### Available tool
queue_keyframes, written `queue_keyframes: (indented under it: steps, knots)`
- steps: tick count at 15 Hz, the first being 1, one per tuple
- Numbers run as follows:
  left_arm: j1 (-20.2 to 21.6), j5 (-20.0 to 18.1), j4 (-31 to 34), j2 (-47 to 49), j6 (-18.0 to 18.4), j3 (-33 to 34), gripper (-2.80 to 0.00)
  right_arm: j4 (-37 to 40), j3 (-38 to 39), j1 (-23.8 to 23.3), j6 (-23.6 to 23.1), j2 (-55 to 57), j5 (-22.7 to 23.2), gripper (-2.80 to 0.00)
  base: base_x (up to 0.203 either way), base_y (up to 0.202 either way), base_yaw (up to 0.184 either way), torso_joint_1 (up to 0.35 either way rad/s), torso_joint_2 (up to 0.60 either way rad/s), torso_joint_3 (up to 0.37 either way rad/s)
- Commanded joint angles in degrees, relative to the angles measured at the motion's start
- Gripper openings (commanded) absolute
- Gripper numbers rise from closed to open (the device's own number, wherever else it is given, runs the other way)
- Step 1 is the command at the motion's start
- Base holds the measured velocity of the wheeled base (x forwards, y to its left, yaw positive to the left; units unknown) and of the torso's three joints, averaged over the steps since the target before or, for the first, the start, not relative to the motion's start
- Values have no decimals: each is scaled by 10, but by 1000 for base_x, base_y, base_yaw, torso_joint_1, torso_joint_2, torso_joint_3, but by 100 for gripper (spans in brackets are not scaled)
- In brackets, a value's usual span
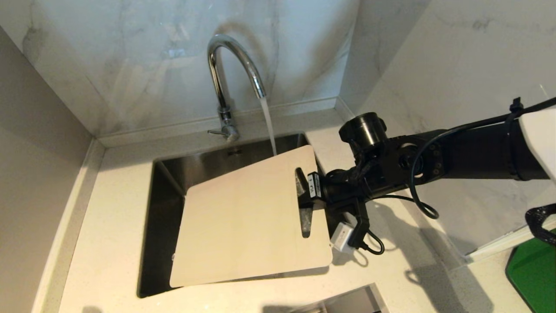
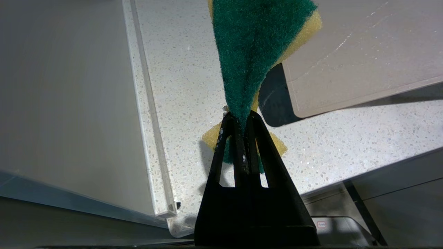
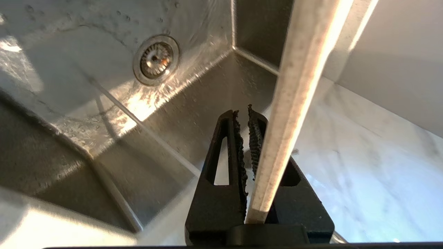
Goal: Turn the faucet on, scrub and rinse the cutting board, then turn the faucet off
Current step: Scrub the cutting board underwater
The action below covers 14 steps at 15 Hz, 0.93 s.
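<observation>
Water [image 1: 268, 124] runs from the chrome faucet [image 1: 226, 65]; its thin lever [image 1: 215, 131] sticks out at the base. The cream cutting board [image 1: 243, 221] hangs tilted over the sink [image 1: 165, 195], its far corner just below the stream. My right gripper [image 1: 306, 191] is shut on the board at the handle slot. In the right wrist view the board [image 3: 297, 90] shows edge-on beside the right gripper [image 3: 242, 116]. My left gripper [image 2: 238, 116] is out of the head view, shut on a green-and-yellow sponge [image 2: 252, 41] above the countertop, near a corner of the board [image 2: 363, 62].
The steel sink floor is wet around the drain [image 3: 156, 59]. Speckled countertop [image 1: 108, 243] surrounds the sink, with marble walls behind and to the right. A green object [image 1: 534, 274] lies at the right edge.
</observation>
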Motion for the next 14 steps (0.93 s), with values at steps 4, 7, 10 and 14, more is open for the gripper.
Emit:
queue_keyframes:
  steps: [4, 7, 10, 14]
  knots:
    - [0, 0, 0, 0, 0, 0, -280, -37, 77, -13, -9, -68, 5, -280, 0, 0, 0, 0, 0, 0]
    - [0, 0, 0, 0, 0, 0, -280, -38, 84, -18, -9, -71, 7, -280, 0, 0, 0, 0, 0, 0]
    - [0, 0, 0, 0, 0, 0, -280, -38, 82, -19, -9, -71, 7, -280, 0, 0, 0, 0, 0, 0]
    - [0, 0, 0, 0, 0, 0, -280, -39, 83, -18, -9, -70, 7, -280, 0, 0, 0, 0, 0, 0]
